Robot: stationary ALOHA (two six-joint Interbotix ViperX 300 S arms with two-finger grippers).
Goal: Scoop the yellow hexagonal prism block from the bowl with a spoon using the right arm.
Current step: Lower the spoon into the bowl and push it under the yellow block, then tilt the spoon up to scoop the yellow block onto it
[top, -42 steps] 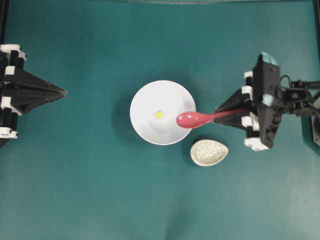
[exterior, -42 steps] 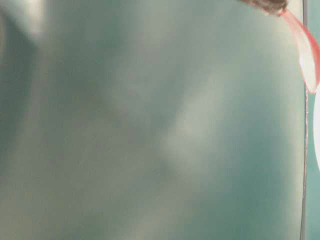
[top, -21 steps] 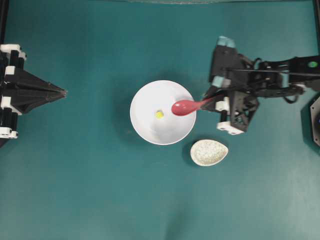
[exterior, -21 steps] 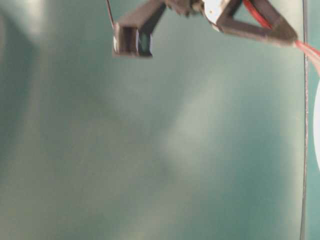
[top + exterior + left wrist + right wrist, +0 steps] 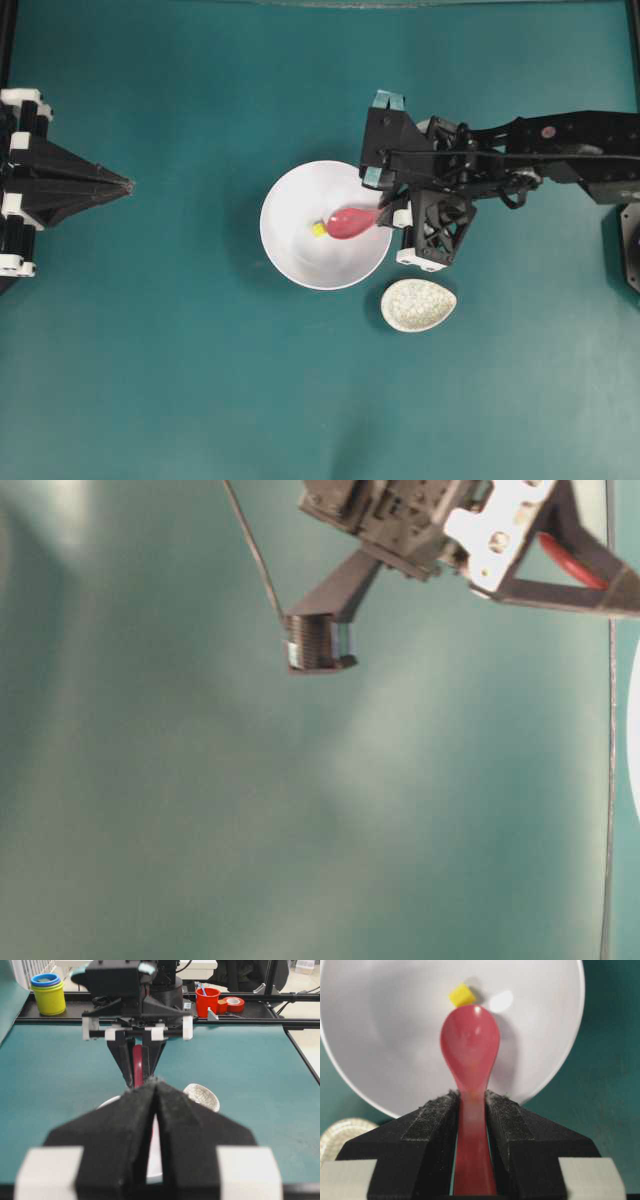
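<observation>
On the teal table [image 5: 150,380], inside the white bowl [image 5: 290,255]: right gripper [image 5: 470,1110] clamped on the spoon [image 5: 470,1045] handle, scoop tip just short of the yellow block [image 5: 462,995], unscooped ahead of the fingers; left gripper [image 5: 155,1091] pressed shut, idle.

Even overhead light, crisp top view; table-level view hazy, blurred, glare on the bowl [image 5: 385,1035].
</observation>
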